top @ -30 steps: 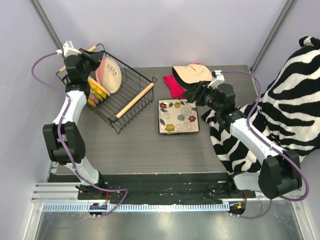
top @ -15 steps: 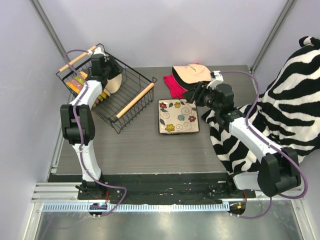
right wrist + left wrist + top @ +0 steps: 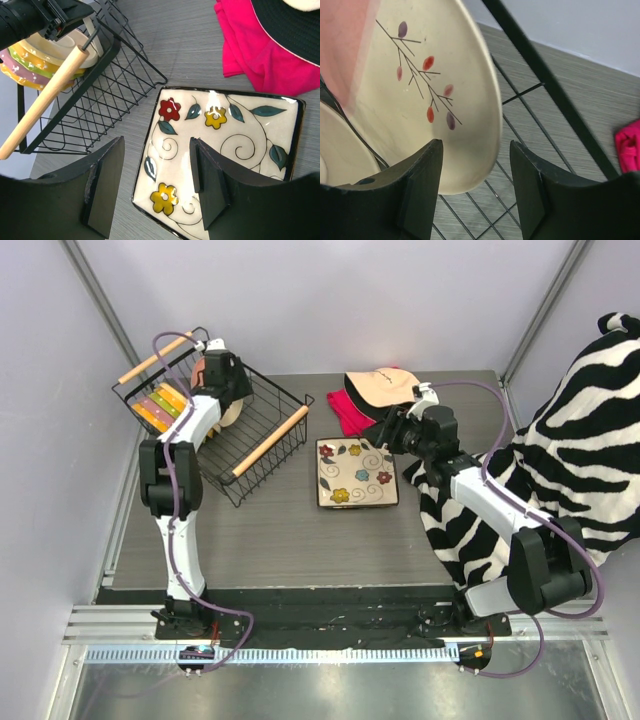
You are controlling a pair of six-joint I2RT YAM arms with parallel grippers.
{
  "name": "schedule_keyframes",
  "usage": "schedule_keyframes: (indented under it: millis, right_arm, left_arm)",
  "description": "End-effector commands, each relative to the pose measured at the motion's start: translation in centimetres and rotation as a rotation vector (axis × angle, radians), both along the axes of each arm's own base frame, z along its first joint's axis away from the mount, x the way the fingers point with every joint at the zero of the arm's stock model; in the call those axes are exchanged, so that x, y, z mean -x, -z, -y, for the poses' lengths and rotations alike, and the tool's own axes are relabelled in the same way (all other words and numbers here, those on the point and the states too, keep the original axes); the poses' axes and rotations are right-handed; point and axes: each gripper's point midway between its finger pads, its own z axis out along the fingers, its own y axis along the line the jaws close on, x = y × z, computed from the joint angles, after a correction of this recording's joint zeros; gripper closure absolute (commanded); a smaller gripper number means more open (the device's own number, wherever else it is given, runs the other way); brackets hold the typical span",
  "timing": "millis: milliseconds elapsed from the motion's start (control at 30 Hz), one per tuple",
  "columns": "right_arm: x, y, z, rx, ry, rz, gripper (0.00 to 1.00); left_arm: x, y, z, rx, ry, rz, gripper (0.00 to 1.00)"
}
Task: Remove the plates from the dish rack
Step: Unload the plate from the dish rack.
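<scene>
Cream plate (image 3: 440, 75): our left pincer (image 3: 475, 150) just spread around its rim, right pincer (image 3: 156, 145) still part open; lift coming.

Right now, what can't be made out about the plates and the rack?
Left wrist view: the cream plate runs off the top and left edges.
Top view: the left gripper covers most of that plate in the dish rack; plate count unclear.
Right wrist view: the right gripper hides the square plate's near edge; the rack is cut off at left.
</scene>
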Motion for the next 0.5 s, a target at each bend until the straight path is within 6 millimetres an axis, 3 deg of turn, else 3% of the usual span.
schedule_keyframes:
  millis: [0, 200, 467]
  right_arm:
    - [-1.3, -2.3, -0.1, -0.001, 0.006, 0.073, 0.38]
    - [-1.5, -2.1, -0.3, -0.001, 0.000, 0.070, 0.37]
    - [-1.6, -1.8, -0.6, -0.007, -0.013, 0.061, 0.37]
  left_arm:
    - [-1.4, -1.8, -0.1, -0.001, 0.003, 0.064, 0.42]
    - [-2.3, -1.8, 0.0, 0.010, 0.005, 0.074, 0.57]
    - [-2.9, -1.8, -1.2, -0.078, -0.025, 0.048, 0.46]
